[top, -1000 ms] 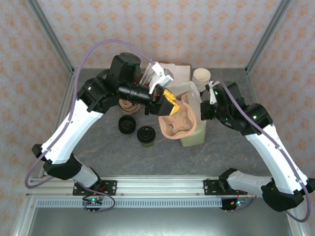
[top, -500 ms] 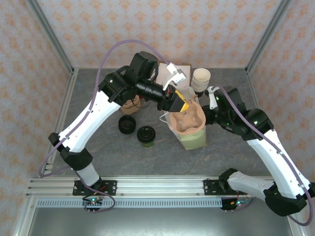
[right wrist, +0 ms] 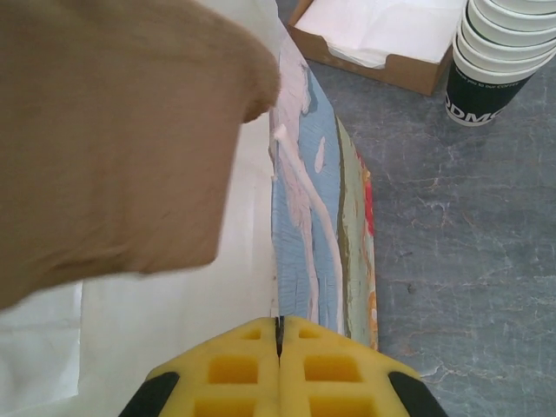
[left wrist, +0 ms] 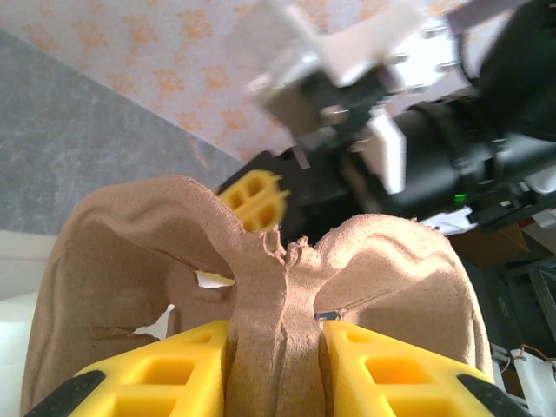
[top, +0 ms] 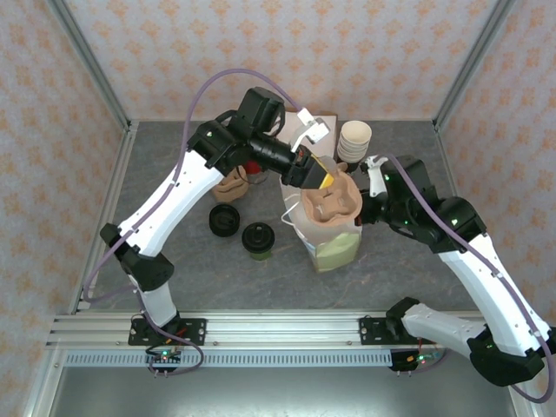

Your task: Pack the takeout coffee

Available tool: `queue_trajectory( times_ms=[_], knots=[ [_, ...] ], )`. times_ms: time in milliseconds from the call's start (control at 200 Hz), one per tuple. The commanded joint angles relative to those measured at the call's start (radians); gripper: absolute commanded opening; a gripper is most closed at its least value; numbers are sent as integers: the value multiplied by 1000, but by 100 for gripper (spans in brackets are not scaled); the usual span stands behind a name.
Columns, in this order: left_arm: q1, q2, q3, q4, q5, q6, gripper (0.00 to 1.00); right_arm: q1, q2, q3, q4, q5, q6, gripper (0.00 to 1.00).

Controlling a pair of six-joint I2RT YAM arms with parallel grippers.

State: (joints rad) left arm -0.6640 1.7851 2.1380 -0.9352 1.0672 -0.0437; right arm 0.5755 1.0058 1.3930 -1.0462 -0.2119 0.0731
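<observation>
Over 1 second your left tool (top: 317,181), clenched on the brown moulded-pulp cup carrier (top: 330,207), swung it over the mouth of the white-and-green paper bag (top: 334,250). Your right tool (right wrist: 278,343) pinches the bag's rim. The small dark lidded paper cup (top: 258,239) waits on the grey bench (top: 200,278), unpacked; the carrier likely loads first.

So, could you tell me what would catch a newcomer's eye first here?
The brown pulp cup carrier, pinched in the left gripper, hangs at the mouth of the open bag. The right gripper is shut on the bag's rim. The takeout coffee stands left of the bag.
</observation>
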Motion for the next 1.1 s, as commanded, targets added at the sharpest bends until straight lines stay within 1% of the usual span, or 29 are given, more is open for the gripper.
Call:
queue_trajectory(
  times_ms=[0,150,220,390,470,550,716,901,1096],
  knots=[
    [17,15,39,-54,22,55,31,7,-24,-8,31,-14,-11,0],
    [20,42,27,-107,10,137,31,6,-30,-13,34,-26,-7,0],
    [19,44,17,-131,21,181,31,6,-31,-13,32,-24,-4,0],
    [17,24,-51,-125,-2,274,31,6,-35,-9,34,-21,15,0],
    [14,22,-77,-131,-29,314,31,6,-38,-8,38,-30,17,0],
    [14,28,-97,-135,-40,336,31,6,-41,-10,40,-37,19,0],
    [9,22,-156,-73,-72,333,31,6,-42,-11,41,-54,21,0],
    [-9,-9,-240,45,-172,303,31,6,-46,-17,56,-89,42,0],
    [-31,-52,-342,199,-239,242,30,6,-56,-51,86,-119,85,0]
  ],
)
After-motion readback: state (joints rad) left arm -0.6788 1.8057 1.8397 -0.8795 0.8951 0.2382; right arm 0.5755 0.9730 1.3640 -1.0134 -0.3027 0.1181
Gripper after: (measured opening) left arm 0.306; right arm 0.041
